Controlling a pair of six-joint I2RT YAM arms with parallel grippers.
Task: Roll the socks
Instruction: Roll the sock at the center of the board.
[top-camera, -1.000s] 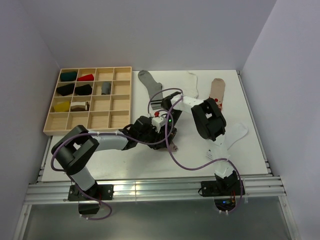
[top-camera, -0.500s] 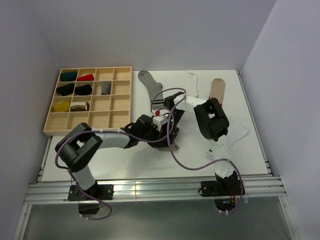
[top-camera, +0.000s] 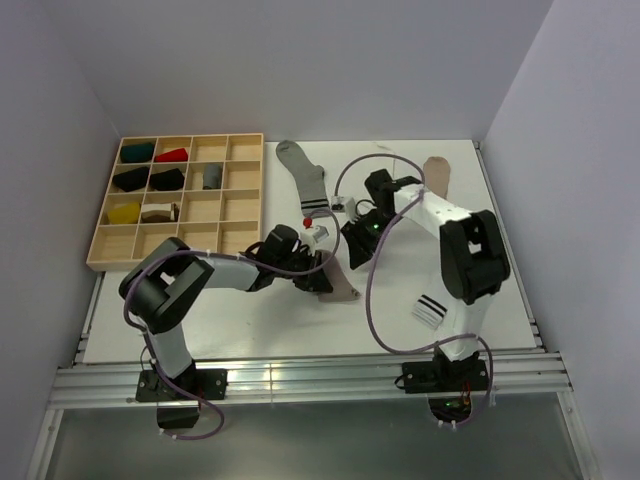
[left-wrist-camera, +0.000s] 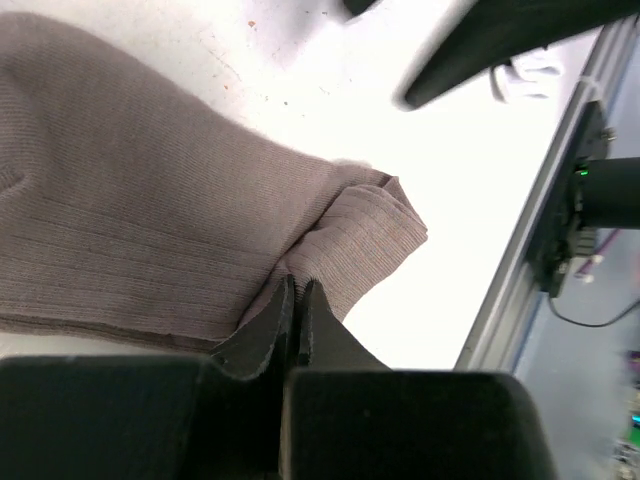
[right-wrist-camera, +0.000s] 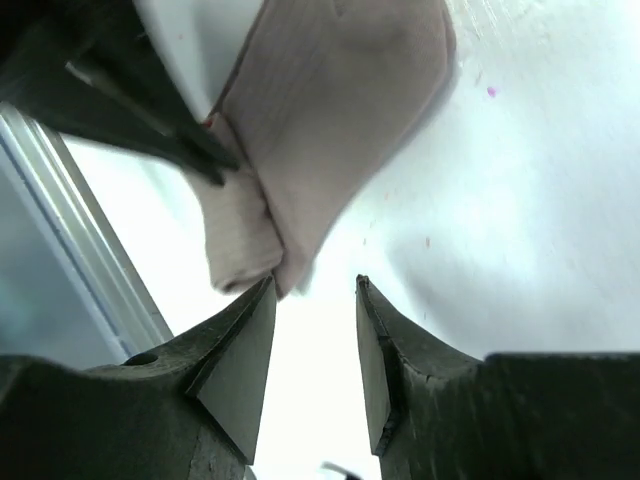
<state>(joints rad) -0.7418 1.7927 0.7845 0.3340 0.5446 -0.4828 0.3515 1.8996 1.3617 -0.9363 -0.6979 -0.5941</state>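
Right claw: jaws parted over the white surface.
Sock: taupe, folded, touched by the left claw.

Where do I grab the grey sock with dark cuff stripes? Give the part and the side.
Take the grey sock at its striped cuff, coming down from above on the near side. It lies flat and stretched out, toe at the far end, cuff at the near end, so that edge is likely the easiest to pinch.
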